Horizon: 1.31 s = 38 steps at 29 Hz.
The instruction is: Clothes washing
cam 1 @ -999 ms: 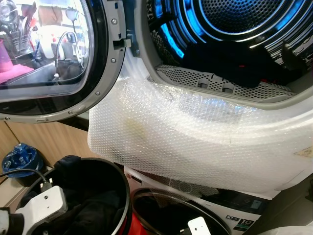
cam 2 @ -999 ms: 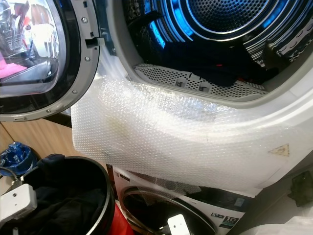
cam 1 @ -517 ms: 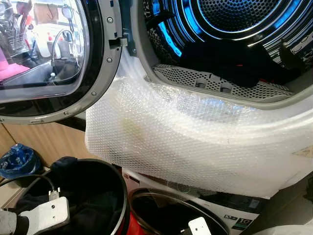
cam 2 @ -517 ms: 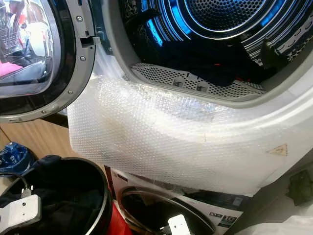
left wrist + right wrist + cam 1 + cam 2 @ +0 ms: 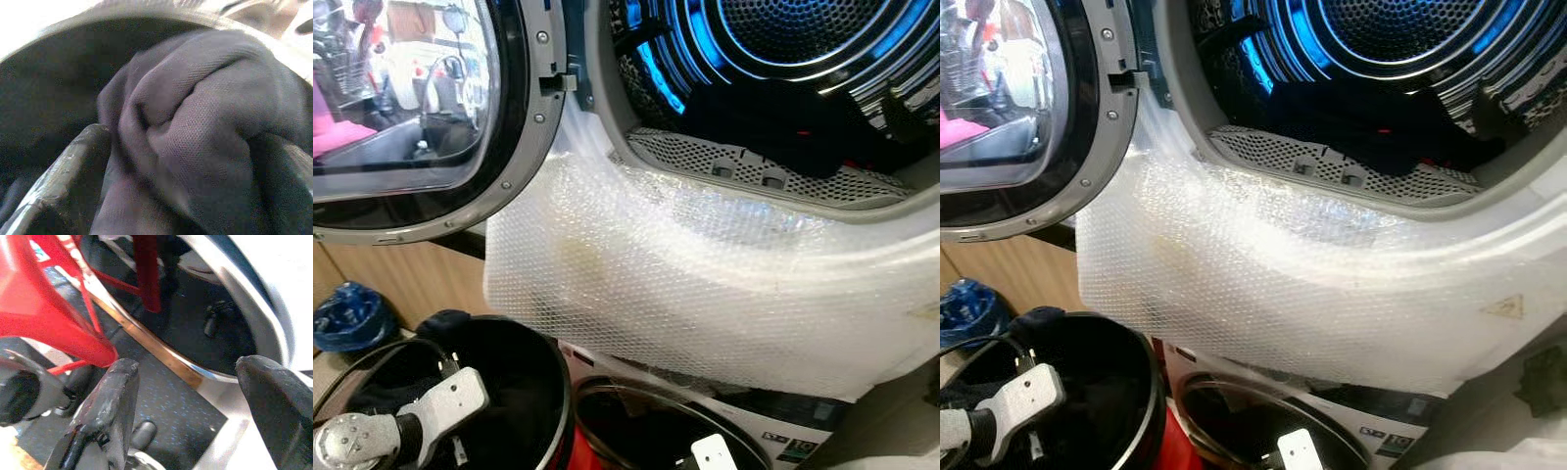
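My left pincer [image 5: 161, 161] down inside black laundry basket [image 5: 543, 392], fingers [image 5: 58, 176] clamped on bunched dark garment [image 5: 195, 127]. Left wrist now higher and further right over basket than half second ago; silver joint newly in view. Right pincer [image 5: 190, 401] hangs spread, holding nothing, beside red frame [image 5: 44, 298]. Dryer drum [image 5: 783, 59] lit blue, door [image 5: 421, 117] open, dark clothes [image 5: 773, 122] inside, probably earlier load. Bubble wrap [image 5: 705, 284] draped under opening.

Left arm [image 5: 372, 438]: silver round joint with screws, black collar, white angular wrist block, thin black cable looping above. Left gripper [image 5: 161, 147]: long black fingers, scuffed and shiny. Right gripper [image 5: 190, 406]: matte black rounded fingers [image 5: 110, 401], worn edges.
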Tool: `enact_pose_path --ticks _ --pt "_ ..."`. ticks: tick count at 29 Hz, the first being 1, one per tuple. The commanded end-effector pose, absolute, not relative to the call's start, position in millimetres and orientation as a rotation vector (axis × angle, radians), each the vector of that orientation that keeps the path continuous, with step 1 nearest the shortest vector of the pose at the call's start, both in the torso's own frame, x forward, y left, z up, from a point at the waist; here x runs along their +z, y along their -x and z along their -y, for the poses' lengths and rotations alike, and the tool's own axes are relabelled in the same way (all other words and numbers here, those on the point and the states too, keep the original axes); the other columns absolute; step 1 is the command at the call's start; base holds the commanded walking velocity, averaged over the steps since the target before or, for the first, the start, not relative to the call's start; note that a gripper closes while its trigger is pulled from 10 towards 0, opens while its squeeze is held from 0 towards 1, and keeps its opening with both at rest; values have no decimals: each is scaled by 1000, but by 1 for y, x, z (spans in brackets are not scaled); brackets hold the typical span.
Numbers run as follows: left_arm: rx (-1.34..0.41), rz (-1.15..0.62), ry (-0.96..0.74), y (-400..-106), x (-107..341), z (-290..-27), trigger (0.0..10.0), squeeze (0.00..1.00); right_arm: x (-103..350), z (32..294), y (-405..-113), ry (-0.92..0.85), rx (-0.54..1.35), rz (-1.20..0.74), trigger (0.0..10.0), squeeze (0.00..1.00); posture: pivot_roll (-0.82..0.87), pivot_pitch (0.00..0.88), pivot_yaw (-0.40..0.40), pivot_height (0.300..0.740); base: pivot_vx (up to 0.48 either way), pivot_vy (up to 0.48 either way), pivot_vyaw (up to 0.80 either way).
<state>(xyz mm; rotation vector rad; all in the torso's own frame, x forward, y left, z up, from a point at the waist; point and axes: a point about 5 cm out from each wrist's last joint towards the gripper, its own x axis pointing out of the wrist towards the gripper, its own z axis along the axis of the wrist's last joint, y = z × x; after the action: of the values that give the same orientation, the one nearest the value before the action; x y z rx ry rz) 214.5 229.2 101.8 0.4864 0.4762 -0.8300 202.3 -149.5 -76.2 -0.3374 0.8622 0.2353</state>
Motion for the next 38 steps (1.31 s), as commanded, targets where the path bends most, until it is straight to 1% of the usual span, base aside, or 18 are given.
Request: enact_pose_path --ticks 1,10,11,12,13,14,15,17,18,19,21,24,29,33,34,35,36,38 --pt "-918 -445 -419 -214 106 -215 10000 0 -77 153 -201 344 240 -862 10000 0 347 0 -71 740 0 0 0" --pt "-974 -528 -370 -218 101 -213 10000 0 -77 157 -199 363 250 -870 10000 0 328 0 -85 740 0 0 0" --pt "-980 -548 -372 -216 98 -214 8549 0 -77 156 -200 365 255 -869 10000 0 330 0 -86 740 0 0 0" --pt "-984 -571 -367 -213 96 -214 6039 0 -77 155 -200 368 263 -868 10000 0 333 0 -88 740 0 0 0" --pt "-984 -571 -367 -213 96 -214 6039 0 -77 155 -200 368 263 -868 10000 0 333 0 -88 740 0 0 0" --pt "-969 -592 -362 -211 94 -216 3490 0 -77 154 -201 373 276 -866 10000 0 333 0 -88 740 0 0 0" --pt "-966 -603 -352 -210 93 -217 2431 0 -77 153 -201 376 282 -865 10000 0 341 0 -89 740 0 0 0" --pt "-975 -631 -345 -205 92 -219 3373 0 -76 151 -202 380 293 -865 10000 0 342 0 -88 740 0 0 0" --pt "-979 -644 -359 -203 92 -220 4314 0 -76 150 -202 382 296 -865 10000 0 352 0 -86 740 0 0 0" --pt "-974 -667 -371 -200 91 -223 7294 0 -76 150 -202 383 297 -864 10000 0 354 0 -86 740 0 0 0" --pt "-973 -704 -392 -196 91 -229 10000 0 -76 148 -203 387 305 -866 10000 0 364 0 -85 740 0 0 0" --pt "-960 -729 -425 -194 92 -235 10000 0 -76 146 -203 390 314 -867 10000 0 374 0 -85 740 0 0 0" --pt "-828 -767 -554 -198 97 -253 10000 0 -77 141 -202 394 330 -867 10000 0 382 0 -82 740 0 0 0" --pt "-758 -758 -544 -205 98 -258 10000 0 -77 138 -202 395 342 -870 10000 0 393 0 -76 740 0 0 0" --pt "-745 -759 -522 -206 95 -257 4078 0 -77 138 -202 395 342 -869 10000 0 388 0 -77 740 0 0 0" --pt "-733 -758 -485 -207 92 -256 784 0 -77 138 -202 395 342 -868 10000 0 383 0 -77 740 0 0 0" --pt "-735 -753 -470 -208 91 -254 0 0 -76 138 -203 395 341 -868 10000 0 382 0 -78 740 0 0 0" --pt "-739 -743 -458 -209 91 -251 0 0 -76 138 -203 395 339 -867 10000 0 380 0 -79 740 0 0 0"
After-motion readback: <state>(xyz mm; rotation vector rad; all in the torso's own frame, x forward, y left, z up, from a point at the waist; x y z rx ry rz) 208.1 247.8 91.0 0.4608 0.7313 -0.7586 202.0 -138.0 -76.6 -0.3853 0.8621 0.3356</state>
